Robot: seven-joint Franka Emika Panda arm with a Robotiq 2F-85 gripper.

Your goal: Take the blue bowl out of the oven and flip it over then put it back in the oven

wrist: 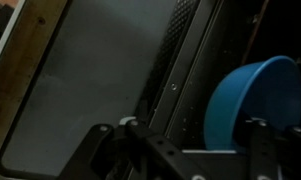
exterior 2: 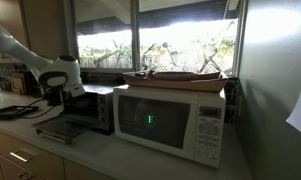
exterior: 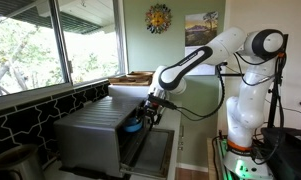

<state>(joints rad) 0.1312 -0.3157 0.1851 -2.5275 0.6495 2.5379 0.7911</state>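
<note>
The pincer (wrist: 180, 142) is spread wide with the bowl's near wall between its fingers. The bowl (wrist: 252, 100) sits upright on its base with one fingertip inside it, at the mouth of the oven (exterior: 90, 135).

**Risks:**
- The bowl is off-centre from the pincer. If the fingers close here, they could catch only the rim and knock the bowl deeper into the oven.
- The bowl looks steady on its base, but a nudge from that finger could push it onto the door (exterior 2: 58, 130) or off the door's front lip.
- A push forward could drive the fingers into the dark oven frame, which lies close ahead of them.

**What each view shows:**
- Only the wrist view shows the spread fingers and the bowl's wall in the gap.
- In an exterior view the bowl (exterior: 136, 124) is a blue patch just below the pincer, and the arm's reach into the opening is plain.
- Another exterior view hides the bowl but shows the microwave (exterior 2: 175, 122) beside the oven, well away from the pincer.
</note>
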